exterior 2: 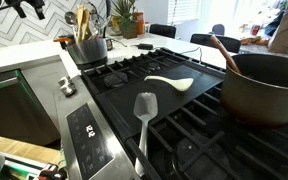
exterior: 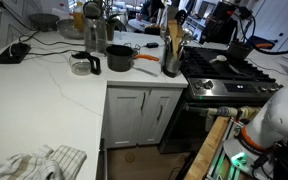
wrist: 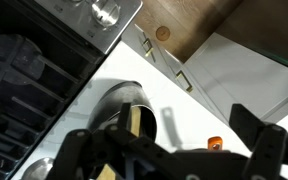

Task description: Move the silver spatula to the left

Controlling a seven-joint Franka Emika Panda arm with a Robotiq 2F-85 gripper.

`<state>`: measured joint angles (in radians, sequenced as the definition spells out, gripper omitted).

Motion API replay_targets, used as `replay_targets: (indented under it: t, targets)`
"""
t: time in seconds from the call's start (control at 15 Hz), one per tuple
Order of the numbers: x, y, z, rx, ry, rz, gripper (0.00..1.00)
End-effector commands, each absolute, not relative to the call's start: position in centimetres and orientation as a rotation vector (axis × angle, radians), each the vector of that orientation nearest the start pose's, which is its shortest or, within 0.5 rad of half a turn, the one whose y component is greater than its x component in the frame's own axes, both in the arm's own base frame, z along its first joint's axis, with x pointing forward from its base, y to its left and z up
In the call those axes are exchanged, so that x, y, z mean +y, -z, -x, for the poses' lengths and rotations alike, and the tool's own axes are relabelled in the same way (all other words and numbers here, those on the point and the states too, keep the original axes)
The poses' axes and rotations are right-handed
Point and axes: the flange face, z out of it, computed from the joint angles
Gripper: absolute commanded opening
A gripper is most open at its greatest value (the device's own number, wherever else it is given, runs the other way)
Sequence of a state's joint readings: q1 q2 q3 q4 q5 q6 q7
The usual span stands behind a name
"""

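The silver spatula [exterior 2: 144,113] lies on the black stove grate [exterior 2: 184,130] near the front, blade away from the camera and handle towards the control panel. A white spoon [exterior 2: 170,83] lies just behind it. In the wrist view my gripper [wrist: 184,125] is open and empty. It hangs over the white counter [wrist: 184,100] beside a metal utensil holder [wrist: 124,108] with wooden utensils. The spatula does not show in the wrist view.
A large dark pot [exterior 2: 264,90] with a wooden spoon stands on the right burner. The utensil holder [exterior 2: 89,45] stands at the stove's back left, also seen in an exterior view [exterior: 172,55]. A black pot [exterior: 119,58], a glass jug [exterior: 84,65] and a cloth [exterior: 39,162] are on the counter.
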<state>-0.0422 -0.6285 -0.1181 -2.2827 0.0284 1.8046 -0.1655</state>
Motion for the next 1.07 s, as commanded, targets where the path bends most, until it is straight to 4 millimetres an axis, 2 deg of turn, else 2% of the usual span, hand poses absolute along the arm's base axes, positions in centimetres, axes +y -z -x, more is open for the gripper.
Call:
replay_targets:
  t: [0.0,0.27,0.47,1.0]
  targets:
    - [-11.5,-59.1,-34.0,-0.081,0.279,3.053,1.00]
    - [-18.3,-58.8,-31.5,-0.058,0.321,3.045,1.00]
    - [-22.9,-57.3,-29.4,-0.047,0.286,3.055,1.00]
    - [-31.9,-53.1,-22.9,-0.046,0.126,3.143,1.00]
